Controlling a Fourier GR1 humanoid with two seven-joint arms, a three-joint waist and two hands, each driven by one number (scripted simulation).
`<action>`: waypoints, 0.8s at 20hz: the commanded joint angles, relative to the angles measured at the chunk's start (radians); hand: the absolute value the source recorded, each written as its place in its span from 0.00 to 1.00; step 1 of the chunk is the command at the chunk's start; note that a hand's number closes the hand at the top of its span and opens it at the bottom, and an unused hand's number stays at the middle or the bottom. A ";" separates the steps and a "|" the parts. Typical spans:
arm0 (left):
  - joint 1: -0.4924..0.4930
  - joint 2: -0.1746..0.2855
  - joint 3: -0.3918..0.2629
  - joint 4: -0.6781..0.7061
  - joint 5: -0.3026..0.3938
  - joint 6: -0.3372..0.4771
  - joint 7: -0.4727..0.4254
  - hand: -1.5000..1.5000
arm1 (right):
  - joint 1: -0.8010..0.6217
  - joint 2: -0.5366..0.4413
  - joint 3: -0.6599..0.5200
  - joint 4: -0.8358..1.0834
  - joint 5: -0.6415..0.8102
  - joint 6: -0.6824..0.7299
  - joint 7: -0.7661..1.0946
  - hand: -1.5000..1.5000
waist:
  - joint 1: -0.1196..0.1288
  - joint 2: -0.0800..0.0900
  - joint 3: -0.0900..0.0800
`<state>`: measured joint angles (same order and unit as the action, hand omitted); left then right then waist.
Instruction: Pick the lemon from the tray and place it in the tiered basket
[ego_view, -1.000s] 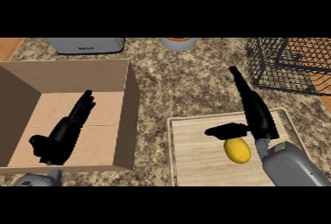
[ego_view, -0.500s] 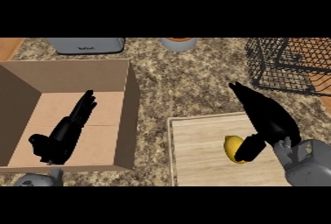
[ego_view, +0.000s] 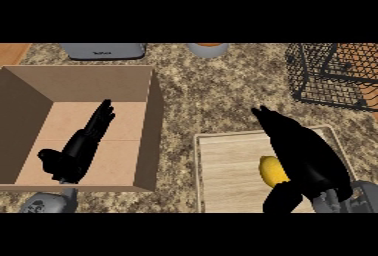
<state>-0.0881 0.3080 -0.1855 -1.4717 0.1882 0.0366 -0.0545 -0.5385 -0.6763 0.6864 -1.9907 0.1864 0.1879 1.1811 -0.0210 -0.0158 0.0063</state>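
lemon (ego_view: 272, 170): on the tray (ego_view: 229, 167), half under right hand (ego_view: 306, 155) | right hand: fingers straight, thumb beside lemon, likely to grab it, nothing held yet | left hand (ego_view: 77, 152): flat, resting left of tray | tiered basket (ego_view: 332, 75): beyond tray, far right

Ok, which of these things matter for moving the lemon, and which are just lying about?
For the job: lemon, wooden tray, wire tiered basket, right hand.
Lying about: cardboard box, left hand resting inside it, grey appliance, round container.
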 joint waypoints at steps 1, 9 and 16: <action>0.000 -0.050 -0.033 0.040 -0.015 0.008 -0.008 0.50 | -0.019 0.028 0.032 -0.031 0.087 0.009 0.266 0.00 | 0.003 0.009 -0.009; -0.004 -0.035 -0.004 0.017 -0.005 -0.030 0.012 0.50 | 0.083 -0.015 0.038 0.095 0.081 0.033 0.208 0.00 | 0.013 0.014 -0.008; 0.008 -0.061 0.010 0.060 -0.032 -0.039 -0.033 0.50 | 0.153 0.047 0.027 0.117 0.164 0.001 0.149 0.00 | 0.016 0.014 -0.007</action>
<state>-0.1064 0.2712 -0.1694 -1.4437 0.1528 0.0071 -0.0626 -0.4152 -0.6520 0.7230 -1.8801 0.3204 0.1775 1.1773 -0.0053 -0.0088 0.0087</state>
